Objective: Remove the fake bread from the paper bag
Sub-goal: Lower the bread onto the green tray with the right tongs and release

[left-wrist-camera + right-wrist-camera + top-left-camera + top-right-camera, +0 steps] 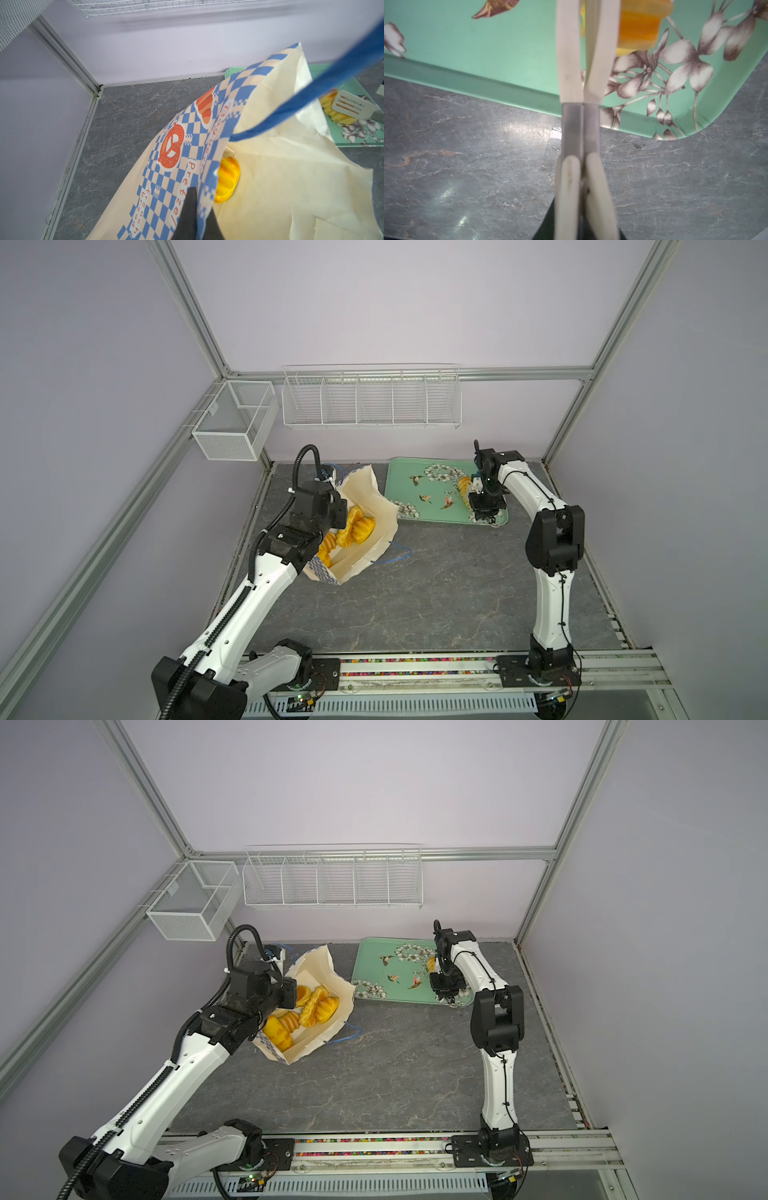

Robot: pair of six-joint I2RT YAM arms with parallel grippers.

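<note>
Leftmost, the left end effector [200, 199] was pinched narrow on the wall of the one paper bag [368, 506], which sat open-mouthed on the left of the desk [436, 593]. About five fake bread [357, 529] pieces showed inside. They overlapped and lay partly behind the arm, so the count was unsure. Farther right, one green tray [409, 485] held a lone bread [463, 485]. There the right end effector [583, 227] squeezed one pair of tongs [579, 79] together, their heads cut off in the wrist view.

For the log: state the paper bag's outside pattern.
The paper bag shows blue-and-cream checks with orange-red bread pictures; clearest in left wrist view.
</note>
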